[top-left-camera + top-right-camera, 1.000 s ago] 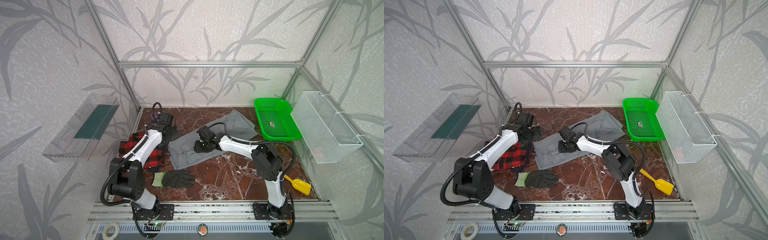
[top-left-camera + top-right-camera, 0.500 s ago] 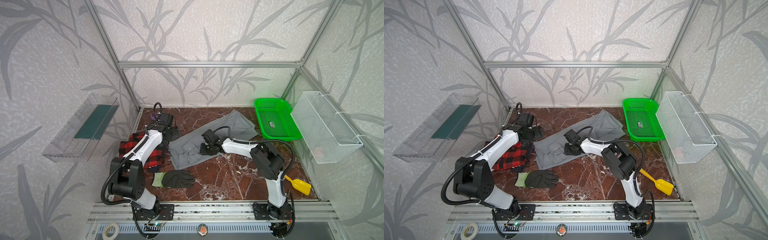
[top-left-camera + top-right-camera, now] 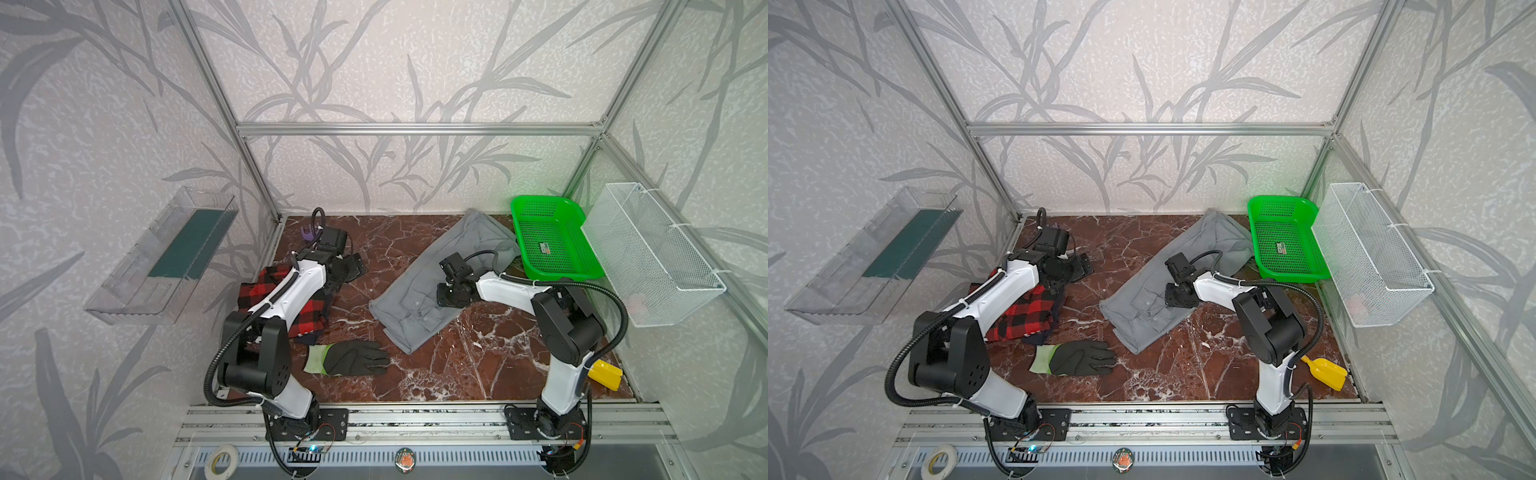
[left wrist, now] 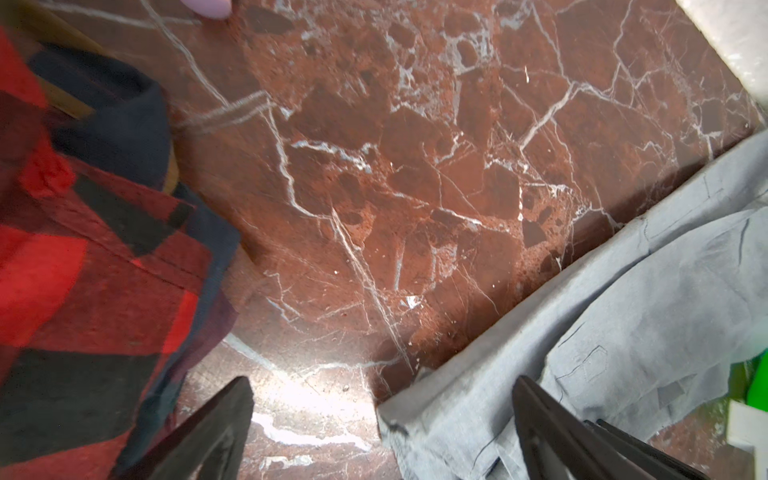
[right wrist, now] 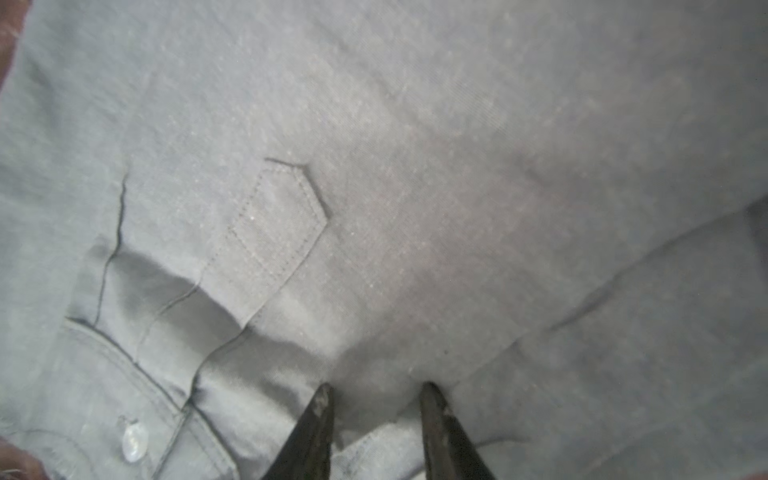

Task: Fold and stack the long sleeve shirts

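Right hand [image 5: 374,395] shifted right, pinching grey shirt [image 5: 415,166].

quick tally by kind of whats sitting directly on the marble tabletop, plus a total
shirts: 2 (grey shirt, plaid shirt)
gloves: 1 (black glove)
baskets: 1 (green basket)
scoops: 1 (yellow scoop)
unidentified: 1 (small purple object, too small to name)
total: 6

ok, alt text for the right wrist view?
Grey shirt fills the frame, wrinkled, with a stitched pocket at centre and a pale button near one corner. The right gripper meets the cloth, its two dark tips slightly apart; whether they pinch it is unclear.
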{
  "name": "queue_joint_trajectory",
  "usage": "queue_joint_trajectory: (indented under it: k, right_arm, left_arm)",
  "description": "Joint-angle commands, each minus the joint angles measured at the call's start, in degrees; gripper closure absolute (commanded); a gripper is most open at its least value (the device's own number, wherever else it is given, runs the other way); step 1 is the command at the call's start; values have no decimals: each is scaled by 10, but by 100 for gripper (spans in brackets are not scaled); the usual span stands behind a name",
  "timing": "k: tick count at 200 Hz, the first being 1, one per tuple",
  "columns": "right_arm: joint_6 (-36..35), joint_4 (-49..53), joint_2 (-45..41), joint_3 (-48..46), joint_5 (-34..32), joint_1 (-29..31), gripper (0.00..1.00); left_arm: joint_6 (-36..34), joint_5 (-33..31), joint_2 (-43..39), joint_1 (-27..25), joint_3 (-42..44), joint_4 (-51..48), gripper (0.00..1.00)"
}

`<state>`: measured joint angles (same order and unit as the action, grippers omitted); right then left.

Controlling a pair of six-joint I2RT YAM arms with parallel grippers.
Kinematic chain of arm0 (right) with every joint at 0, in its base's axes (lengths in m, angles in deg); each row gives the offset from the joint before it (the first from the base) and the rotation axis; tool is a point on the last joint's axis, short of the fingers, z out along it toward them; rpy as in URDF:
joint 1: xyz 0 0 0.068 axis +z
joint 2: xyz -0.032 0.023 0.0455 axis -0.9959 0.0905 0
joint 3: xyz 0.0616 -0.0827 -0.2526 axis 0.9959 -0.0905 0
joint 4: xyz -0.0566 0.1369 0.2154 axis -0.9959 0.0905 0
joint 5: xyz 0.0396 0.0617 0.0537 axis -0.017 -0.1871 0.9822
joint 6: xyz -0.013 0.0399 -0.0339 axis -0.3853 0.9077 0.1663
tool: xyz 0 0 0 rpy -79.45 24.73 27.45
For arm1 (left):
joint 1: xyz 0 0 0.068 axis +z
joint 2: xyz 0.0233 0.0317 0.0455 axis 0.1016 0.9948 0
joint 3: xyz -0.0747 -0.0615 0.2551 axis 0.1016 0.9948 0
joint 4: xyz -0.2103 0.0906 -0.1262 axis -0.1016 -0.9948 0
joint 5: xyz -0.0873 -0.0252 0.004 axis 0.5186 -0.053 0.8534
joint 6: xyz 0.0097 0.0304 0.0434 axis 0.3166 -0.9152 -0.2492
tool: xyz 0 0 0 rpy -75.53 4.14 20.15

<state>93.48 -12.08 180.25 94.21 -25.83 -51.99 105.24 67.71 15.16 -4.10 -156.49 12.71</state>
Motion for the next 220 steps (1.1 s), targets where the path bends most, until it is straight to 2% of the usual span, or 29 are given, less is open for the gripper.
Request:
queue_joint_trajectory:
  k: [1, 12, 27, 40, 59, 78, 105, 129, 169, 220]
  right_arm:
    - [-29, 97, -37, -23, -19, -1, 63]
    - [-35, 100, -69, -21, -28, 16, 63]
    - [-47, 155, -91, 25, -62, 45, 63]
    - [-52, 162, -118, 54, -68, 74, 62]
    - [-54, 123, -115, 77, -18, 119, 61]
    - [-55, 92, -62, 116, 53, 155, 61]
    - [-54, 78, 4, 156, 73, 203, 61]
    - [-38, 54, 23, 133, 71, 215, 62]
    - [-20, 6, 31, 66, 68, 216, 62]
    - [-9, 7, -8, -23, 4, 226, 63]
  left_arm:
    - [7, 23, -3, 1, 10, 6, 3]
    - [11, 32, -3, -1, 13, 7, 3]
    - [18, 44, -4, -2, 18, 10, 3]
    - [20, 46, -6, -2, 23, 11, 3]
    - [21, 42, -16, -2, 28, 12, 3]
    - [17, 25, -27, -1, 30, 11, 3]
    - [9, 2, -39, 0, 32, 9, 3]
    - [7, -14, -46, 0, 36, 7, 3]
    - [13, -6, -45, 2, 42, 23, 3]
    - [16, 14, -34, 0, 37, 20, 2]
